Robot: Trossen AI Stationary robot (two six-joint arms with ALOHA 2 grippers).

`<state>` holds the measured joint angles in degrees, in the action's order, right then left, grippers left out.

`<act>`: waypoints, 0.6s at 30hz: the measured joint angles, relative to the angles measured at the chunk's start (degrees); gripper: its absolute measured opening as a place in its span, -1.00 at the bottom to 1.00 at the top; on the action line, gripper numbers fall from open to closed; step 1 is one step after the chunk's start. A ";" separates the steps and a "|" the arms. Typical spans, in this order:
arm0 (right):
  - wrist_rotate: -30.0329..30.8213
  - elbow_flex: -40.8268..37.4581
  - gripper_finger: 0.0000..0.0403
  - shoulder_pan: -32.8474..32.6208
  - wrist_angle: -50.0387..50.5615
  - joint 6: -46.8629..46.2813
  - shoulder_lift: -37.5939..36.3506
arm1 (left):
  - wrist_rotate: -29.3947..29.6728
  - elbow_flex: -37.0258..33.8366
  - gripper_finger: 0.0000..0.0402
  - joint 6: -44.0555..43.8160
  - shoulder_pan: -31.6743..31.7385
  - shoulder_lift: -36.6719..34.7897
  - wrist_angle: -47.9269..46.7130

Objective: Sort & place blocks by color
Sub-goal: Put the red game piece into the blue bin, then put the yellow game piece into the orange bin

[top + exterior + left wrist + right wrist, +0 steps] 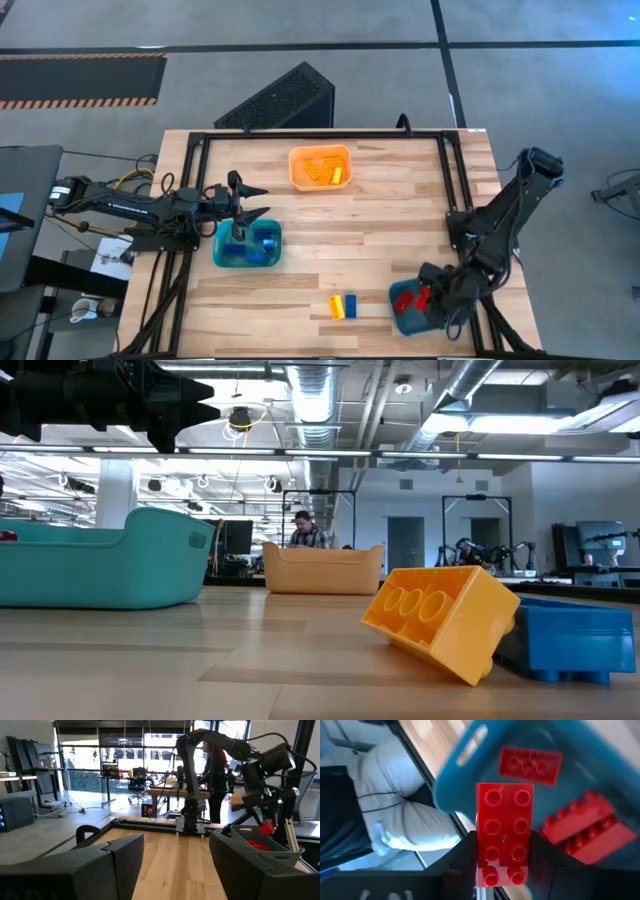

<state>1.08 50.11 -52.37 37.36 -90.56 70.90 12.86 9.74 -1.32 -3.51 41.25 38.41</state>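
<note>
Honestly nothing readable here. There's some white lettering along the side of the dark left robot arm (120,208) in the high view, but it's too tiny to make out. The small monitor screen (110,769) in the room behind glows, but no words come through. No labels on anything else.

Robotics lab, exposed ducts (320,400), workbenches (165,787)

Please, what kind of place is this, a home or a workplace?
Most likely a robotics lab or workshop. The ceiling shows bare ducts, there are desks with office chairs behind the wooden table, and the floor carries striped hazard tape.
</note>
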 joint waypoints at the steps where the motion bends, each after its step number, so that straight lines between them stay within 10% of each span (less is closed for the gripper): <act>1: -0.24 0.00 -0.27 -0.56 0.03 -1.14 0.60 | 0.00 0.00 0.07 0.00 0.01 0.02 0.00; 18: -1.14 0.00 0.03 -1.57 0.42 -6.62 1.44 | 0.00 0.00 0.07 0.00 0.02 0.00 0.04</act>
<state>-0.06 50.11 -53.94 37.77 -97.18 72.34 12.86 9.74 -1.32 -3.49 41.25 38.46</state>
